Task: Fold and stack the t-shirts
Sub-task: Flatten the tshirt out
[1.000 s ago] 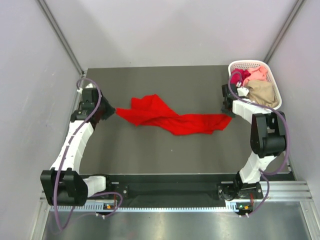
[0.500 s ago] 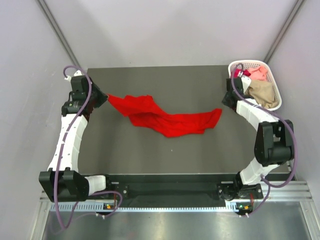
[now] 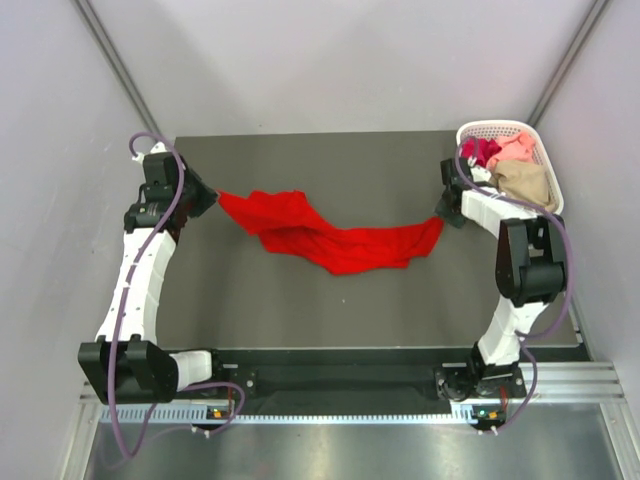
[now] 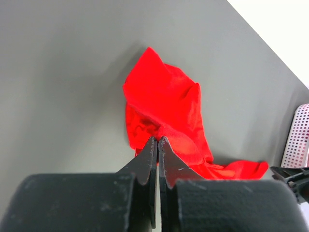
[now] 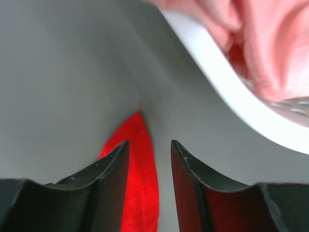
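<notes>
Left gripper [image 4: 158, 143] has its fingers pinched completely together on the left corner of the red t-shirt [image 3: 340, 240], with cloth bunched right at the tips. That's over at the far left of the table [image 3: 300, 310].

Right gripper [image 5: 149, 143] is a different story. Its fingers sit partway apart with a clear gap, and the pointed right end of the red shirt shows in that gap. They're not clamped on it, and I honestly can't tell if either pad touches the cloth.

The shirt itself is stretched out as a crumpled, twisted band across the middle of the table, with the wider lump toward the left and the narrow tail toward the right.

Just right of the right gripper is the white plastic basket [image 3: 497, 124] with its lattice walls and smooth rounded rim, close enough to crowd the wrist view. Inside it are a magenta shirt [image 3: 478, 153], a pale pink one [image 3: 515, 150] and a tan one [image 3: 525, 182], all wadded up. The table is dark grey and matte.
</notes>
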Motion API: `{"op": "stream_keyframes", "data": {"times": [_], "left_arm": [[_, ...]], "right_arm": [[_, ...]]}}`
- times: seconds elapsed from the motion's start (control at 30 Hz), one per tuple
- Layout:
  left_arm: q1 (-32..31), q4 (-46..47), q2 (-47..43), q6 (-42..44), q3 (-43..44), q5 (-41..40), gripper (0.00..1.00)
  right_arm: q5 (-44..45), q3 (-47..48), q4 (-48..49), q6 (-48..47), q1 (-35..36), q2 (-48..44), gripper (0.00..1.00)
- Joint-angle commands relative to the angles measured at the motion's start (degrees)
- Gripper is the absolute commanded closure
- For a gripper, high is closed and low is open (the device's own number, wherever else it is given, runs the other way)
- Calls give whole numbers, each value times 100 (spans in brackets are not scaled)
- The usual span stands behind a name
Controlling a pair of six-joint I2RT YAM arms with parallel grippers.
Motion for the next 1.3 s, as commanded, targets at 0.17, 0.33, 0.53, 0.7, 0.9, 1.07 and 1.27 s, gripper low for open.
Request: {"op": "stream_keyframes", "data": {"times": [0.17,0.33,0.53,0.7,0.9,1.07,1.27], "left_arm": [[20,286,-18,-14,-121,7,100],[29,479,183,-102,-219,-72,100],[134,-230,755,-103,1458,-624,100],[169,-610,747,-41,1841,-767,100],[353,-286,229,91,93,-819,100],[617,-101,70,21,-691,-687,100],[810,40,122,30,-790,-582,100]], "right_arm": [[29,313,58,370,165,423,58],[-15,366,339,177,192,556,92],[520,559,638,-850,192,-732,100],[697,-315,743,-1308,201,-2255,100],[443,-2538,507,-721,209,-3978,100],[240,-3675,-19,-36,218,-4638,99],[-103,-4063,-591,281,332,-5306,99]]}}
